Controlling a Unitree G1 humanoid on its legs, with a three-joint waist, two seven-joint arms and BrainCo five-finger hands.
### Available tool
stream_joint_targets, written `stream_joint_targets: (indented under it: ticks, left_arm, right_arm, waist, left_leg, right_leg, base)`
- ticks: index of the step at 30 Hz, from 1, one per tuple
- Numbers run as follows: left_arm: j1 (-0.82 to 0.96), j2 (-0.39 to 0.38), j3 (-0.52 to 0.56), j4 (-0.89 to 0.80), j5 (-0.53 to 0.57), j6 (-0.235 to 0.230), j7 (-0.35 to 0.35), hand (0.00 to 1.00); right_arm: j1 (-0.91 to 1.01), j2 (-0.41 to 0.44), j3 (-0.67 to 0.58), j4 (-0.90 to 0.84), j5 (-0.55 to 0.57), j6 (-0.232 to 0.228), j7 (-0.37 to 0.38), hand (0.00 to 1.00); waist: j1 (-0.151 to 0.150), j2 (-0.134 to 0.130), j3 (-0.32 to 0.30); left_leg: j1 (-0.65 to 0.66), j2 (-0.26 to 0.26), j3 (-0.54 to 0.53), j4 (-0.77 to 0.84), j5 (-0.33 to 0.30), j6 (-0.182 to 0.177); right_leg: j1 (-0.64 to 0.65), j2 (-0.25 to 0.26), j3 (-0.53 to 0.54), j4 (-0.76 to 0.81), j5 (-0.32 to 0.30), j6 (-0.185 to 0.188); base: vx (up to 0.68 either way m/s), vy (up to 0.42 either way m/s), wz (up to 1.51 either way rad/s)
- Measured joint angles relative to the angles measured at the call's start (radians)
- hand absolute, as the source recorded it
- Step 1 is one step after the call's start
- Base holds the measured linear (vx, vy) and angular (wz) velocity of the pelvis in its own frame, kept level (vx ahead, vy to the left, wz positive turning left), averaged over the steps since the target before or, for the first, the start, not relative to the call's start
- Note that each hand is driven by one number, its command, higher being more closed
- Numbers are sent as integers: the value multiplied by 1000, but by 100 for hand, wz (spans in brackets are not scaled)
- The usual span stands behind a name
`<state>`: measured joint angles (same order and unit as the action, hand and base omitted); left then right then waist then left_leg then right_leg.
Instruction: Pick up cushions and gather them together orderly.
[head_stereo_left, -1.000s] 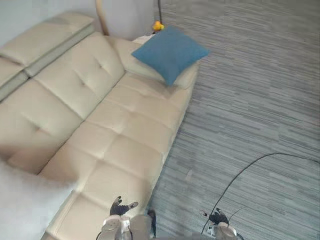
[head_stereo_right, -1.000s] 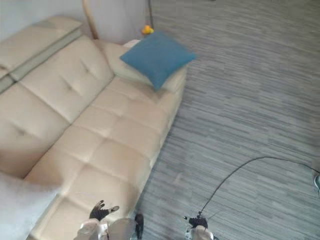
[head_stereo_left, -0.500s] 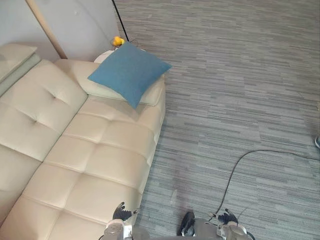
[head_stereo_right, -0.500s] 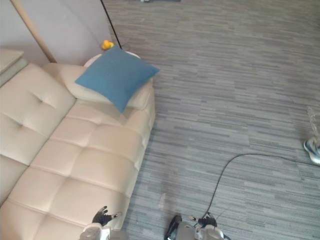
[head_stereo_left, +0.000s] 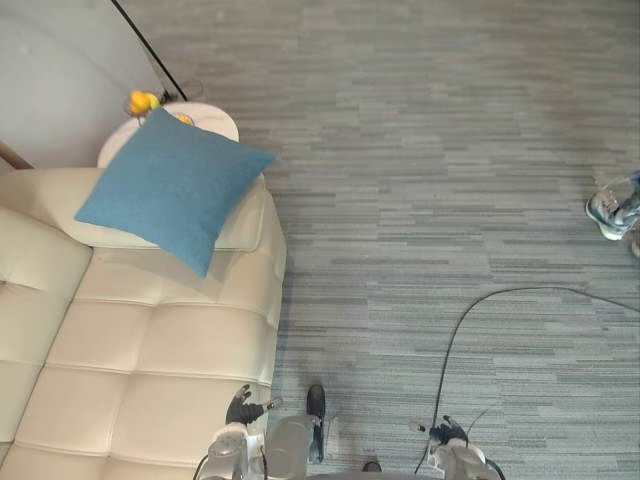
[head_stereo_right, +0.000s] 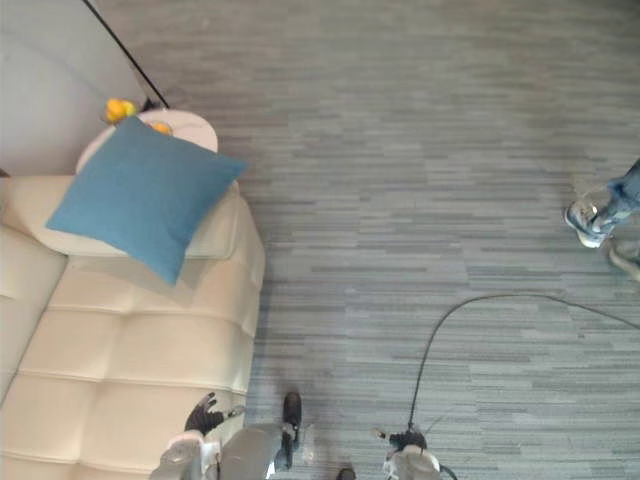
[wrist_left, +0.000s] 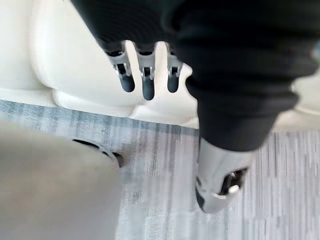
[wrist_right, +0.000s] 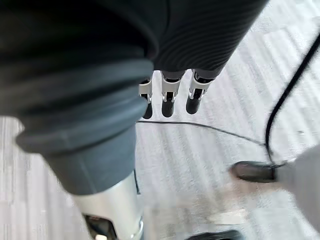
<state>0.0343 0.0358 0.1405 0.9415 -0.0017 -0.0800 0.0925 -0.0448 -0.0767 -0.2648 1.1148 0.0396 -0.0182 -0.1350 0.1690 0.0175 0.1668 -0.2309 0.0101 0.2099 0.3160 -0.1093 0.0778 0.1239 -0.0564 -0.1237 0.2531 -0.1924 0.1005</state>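
Cream sofa (head_stereo_left: 160, 340) runs off the left and bottom edges; blue cushion (head_stereo_left: 170, 190) covers part of a round side table (head_stereo_left: 215, 119); yellow items (head_stereo_left: 140, 101) there too small to identify; a person's shoe (head_stereo_left: 608, 210) cropped at right.

1. The left hand (wrist_left: 146, 82) has a black ribbed cover over its back and wrist.
2. Its fingers (wrist_left: 124, 75) are silver, each ending in a rounded dark tip.
3. Its thumb (wrist_left: 218, 182) is a stout silver piece with a dark inset near the end.
4. The right hand (wrist_right: 169, 100) looks the same, with a dark ribbed cover, silver fingers with dark tips, and a smooth silver thumb.
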Motion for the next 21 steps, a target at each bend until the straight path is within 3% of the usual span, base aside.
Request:
stream_joint_targets:
  ticks: [1, 2, 3, 5, 7, 8, 9, 10, 11, 12, 13, 15, 17, 18, 19, 21]
  left_arm:
    - [5, 6, -2, 6, 0, 1, -1, 0]
    - [5, 24, -10, 14, -1, 5, -3, 0]
    - [4, 36, -21, 18, -1, 8, -4, 0]
    - [15, 54, -41, 31, 0, 10, -2, 0]
    - [17, 66, -52, 33, 0, 21, 0, 0]
    - [11, 66, -52, 32, 0, 22, 3, 0]
    - [1, 63, -55, 31, 0, 21, 4, 0]
    - [-4, 61, -62, 32, 1, 22, 4, 0]
    - [-5, 60, -62, 32, 1, 22, 3, 0]
    - [-3, 61, -66, 33, 1, 22, 4, 0]
    - [4, 56, -76, 37, 0, 22, 5, 0]
    - [17, 21, -81, 49, 0, 19, 8, 0]
    - [19, -2, -71, 48, 0, 18, 11, 0]
    - [17, -21, -49, 47, -1, 19, 11, 0]
    - [18, -25, -40, 31, -4, 18, 11, 0]
    - [17, -21, -48, 17, -7, 15, 11, 0]
  right_arm:
    - [7, 1, -2, -1, -2, -1, 3, 0]
    - [17, 8, -4, 0, -2, 0, 8, 0]
    - [24, 10, -5, -1, -3, 2, 9, 0]
    - [44, 6, -12, -4, -1, 2, 12, 0]
    - [39, -2, -6, -4, -2, 1, 12, 0]
    - [32, -2, -5, -4, -2, 1, 12, 0]
    - [22, -4, -6, -9, -1, -1, 14, 0]
    - [19, -5, -3, -24, -1, -1, 15, 0]
    - [22, -5, -3, -33, -2, -1, 15, 0]
    - [27, -8, -4, -37, -1, -1, 15, 0]
    - [42, -13, -6, -37, 1, 0, 16, 0]
    - [35, -42, -2, -36, -1, -1, 15, 0]
    - [34, -49, -4, -34, -2, 0, 14, 0]
    - [37, -47, -6, -36, 2, 0, 12, 0]
    - [35, -48, 5, -36, 2, 1, 7, 0]
    - [43, -40, 13, -24, 4, 1, 6, 0]
  waist:
    - [-3, 5, -4]
    - [-14, -13, 2]
    - [-26, -26, -1]
    - [-36, -20, 1]
    - [-51, -8, 6]
    - [-59, 0, 8]
    - [-61, 15, 16]
    - [-68, 19, 19]
    - [-71, 14, 19]
    - [-81, 0, 18]
    - [-85, -13, 14]
    - [-83, 37, 0]
    - [-86, 58, -6]
    - [-91, 73, 2]
    - [-88, 81, 7]
    - [-70, 74, 9]
  left_leg:
    - [38, 4, -6, -11, -37, -15]
    - [104, -17, -18, -34, -82, -23]
    - [148, -31, -31, -43, -100, -24]
    - [268, -35, -43, -97, -105, -25]
    - [338, -16, -77, -137, -109, -25]
    - [352, 4, -102, -143, -114, -28]
    - [369, 35, -139, -144, -129, -35]
    - [374, 58, -174, -139, -145, -48]
    - [375, 60, -191, -136, -154, -53]
    - [384, 60, -237, -122, -182, -82]
    - [398, 59, -281, -100, -225, -113]
    - [386, 100, -328, -38, -233, -126]
    - [288, 120, -358, 151, -220, -148]
    - [185, 142, -343, 351, -171, -179]
    - [104, 187, -287, 504, -147, -165]
    - [54, 217, -175, 559, -171, -142]
  right_leg:
    - [-43, -7, -2, 145, -18, 53]
    - [-148, -55, -5, 428, -9, 165]
    - [-205, -92, -17, 583, -15, 157]
    - [-265, -157, -111, 685, -59, 58]
    - [-299, -171, -190, 584, -99, -13]
    - [-320, -155, -203, 500, -105, -25]
    - [-357, -108, -165, 370, -94, -27]
    - [-393, -59, -77, 237, -50, -13]
    - [-406, -46, -28, 176, -17, -8]
    - [-402, -37, 63, 43, 68, -4]
    - [-394, -38, 96, 25, 196, -11]
    - [-398, -27, 34, 136, 97, -44]
    - [-378, -31, -36, 167, 34, -66]
    - [-329, -28, -87, 148, 10, -81]
    - [-264, -17, -128, 113, -1, -95]
    - [-177, -15, -180, 45, 1, -103]
  base:
    - [454, 111, -20]
    - [366, 58, 15]
    - [564, 47, 36]
    - [504, 1, 30]
    - [411, -78, 32]
    - [390, -162, 58]
    - [371, -212, 71]
    - [365, -243, 71]
    - [376, -294, 97]
    - [411, -363, 114]
    - [489, -435, 109]
    - [423, -383, 84]
    - [385, -359, 97]
    - [323, -275, 116]
    - [314, -248, 113]
    - [255, -161, 75]
